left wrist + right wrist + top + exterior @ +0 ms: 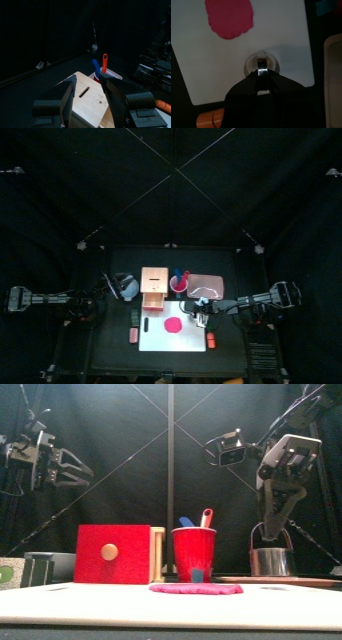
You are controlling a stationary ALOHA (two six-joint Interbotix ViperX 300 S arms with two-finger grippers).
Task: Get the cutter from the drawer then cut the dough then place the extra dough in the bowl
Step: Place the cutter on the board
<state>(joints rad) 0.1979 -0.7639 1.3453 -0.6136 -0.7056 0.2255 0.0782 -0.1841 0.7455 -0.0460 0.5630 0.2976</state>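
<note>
Black-curtained counter (100, 343), top: dough (174, 325) lies on white board (187, 340) | front: cutter (271, 561) hangs right of dough, apart | left wrist: left fingers (53, 102) spread wide, empty, above wooden box (87, 107) | right wrist: right fingers (258, 97) clamp cutter's wire handle; you risk it swinging on that thin grip and stamping off-centre, leaving a ragged ring.

I see a red cup (194, 552) with a blue toy knife (186, 522) and a red toy knife (206, 517) in it, standing behind my white cutting board (80, 600).
</note>
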